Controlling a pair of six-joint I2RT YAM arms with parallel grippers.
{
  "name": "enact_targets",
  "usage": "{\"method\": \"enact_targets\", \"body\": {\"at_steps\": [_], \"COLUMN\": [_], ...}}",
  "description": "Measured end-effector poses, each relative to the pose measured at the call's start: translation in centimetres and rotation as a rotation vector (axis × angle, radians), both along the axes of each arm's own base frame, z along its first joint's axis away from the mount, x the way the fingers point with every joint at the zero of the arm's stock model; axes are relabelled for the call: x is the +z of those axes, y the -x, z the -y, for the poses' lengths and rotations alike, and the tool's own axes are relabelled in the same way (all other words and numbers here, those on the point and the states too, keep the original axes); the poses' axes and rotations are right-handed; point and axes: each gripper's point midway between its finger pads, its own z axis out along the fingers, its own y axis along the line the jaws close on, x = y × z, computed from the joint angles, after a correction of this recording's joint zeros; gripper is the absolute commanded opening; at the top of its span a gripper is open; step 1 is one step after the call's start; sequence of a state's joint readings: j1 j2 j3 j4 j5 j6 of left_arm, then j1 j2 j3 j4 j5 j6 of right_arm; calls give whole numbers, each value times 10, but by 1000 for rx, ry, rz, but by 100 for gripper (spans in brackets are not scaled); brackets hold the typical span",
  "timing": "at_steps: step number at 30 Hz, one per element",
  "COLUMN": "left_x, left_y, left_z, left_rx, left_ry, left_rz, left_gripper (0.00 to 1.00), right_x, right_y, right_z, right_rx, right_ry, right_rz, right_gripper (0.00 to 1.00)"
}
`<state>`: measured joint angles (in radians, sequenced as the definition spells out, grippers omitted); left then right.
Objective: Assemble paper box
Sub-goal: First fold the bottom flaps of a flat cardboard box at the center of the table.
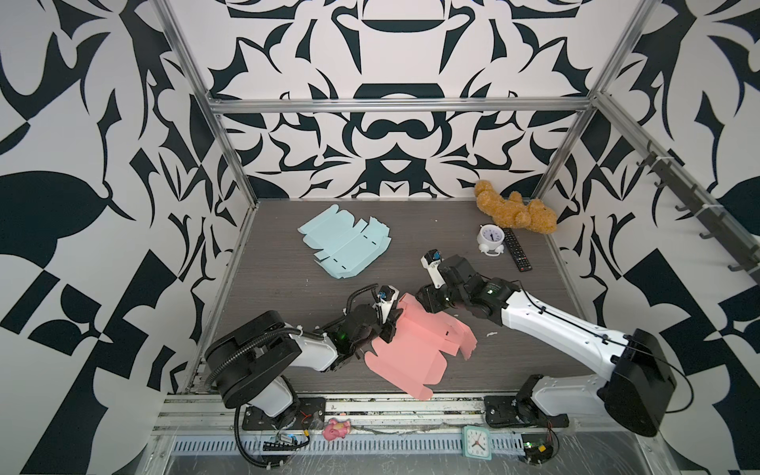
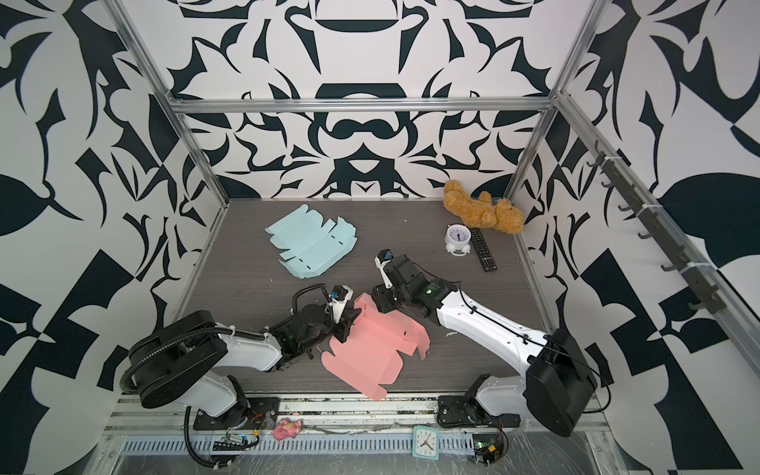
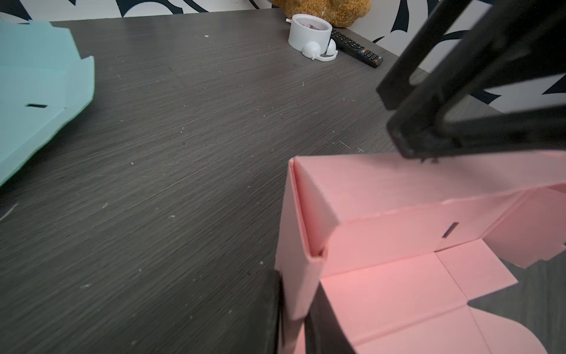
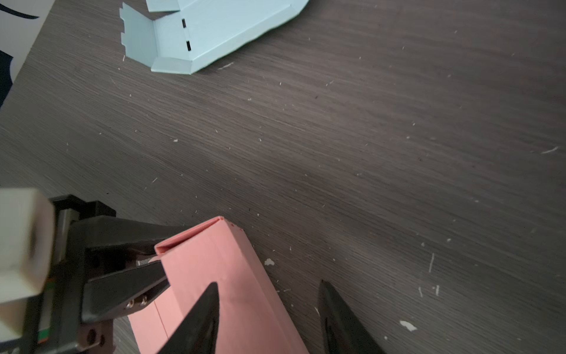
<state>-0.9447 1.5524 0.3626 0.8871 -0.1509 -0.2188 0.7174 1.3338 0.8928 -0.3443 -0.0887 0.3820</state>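
Observation:
A pink paper box blank [image 1: 411, 349] [image 2: 366, 349] lies at the front middle of the table, with one long side wall folded up double. My left gripper [image 1: 394, 325] [image 3: 295, 321] is shut on the back left end of that folded wall [image 3: 309, 220]. My right gripper [image 1: 427, 302] [image 4: 268, 285] is open above the wall, not far from that end. One of its fingers [image 4: 208, 306] is over the pink paper [image 4: 214, 269] and the other is over bare table. A flat light blue blank [image 1: 345, 244] [image 2: 312, 242] lies apart at the back left.
At the back right are a brown teddy bear [image 1: 514, 209], a white alarm clock [image 1: 490, 240] and a black remote [image 1: 517, 249]. A pink toy [image 1: 336, 428] and a teal clock [image 1: 477, 442] sit on the front rail. Metal frame posts edge the table.

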Motion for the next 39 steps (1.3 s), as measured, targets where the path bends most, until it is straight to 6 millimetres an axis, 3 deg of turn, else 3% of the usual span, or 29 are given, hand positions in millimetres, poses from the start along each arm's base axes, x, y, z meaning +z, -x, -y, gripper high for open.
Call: {"method": "enact_targets", "body": {"at_steps": [11, 25, 33, 39], "left_x": [-9, -11, -12, -12], "left_y": [-5, -9, -8, -7], "left_z": [0, -4, -3, -3], "left_rx": [18, 55, 61, 65], "left_ry": [-41, -77, -90, -93], "left_rz": [-1, 26, 39, 40], "left_gripper": [22, 11, 13, 17], "right_x": [-16, -16, -18, -19], "right_y": [2, 18, 35, 37], "right_z": [-16, -26, -29, -33], "right_rx": [8, -20, -64, -81], "right_ry": [-143, -320, -425, -445], "right_rz": [-96, -176, -223, -226], "right_gripper": [48, 46, 46, 46]}}
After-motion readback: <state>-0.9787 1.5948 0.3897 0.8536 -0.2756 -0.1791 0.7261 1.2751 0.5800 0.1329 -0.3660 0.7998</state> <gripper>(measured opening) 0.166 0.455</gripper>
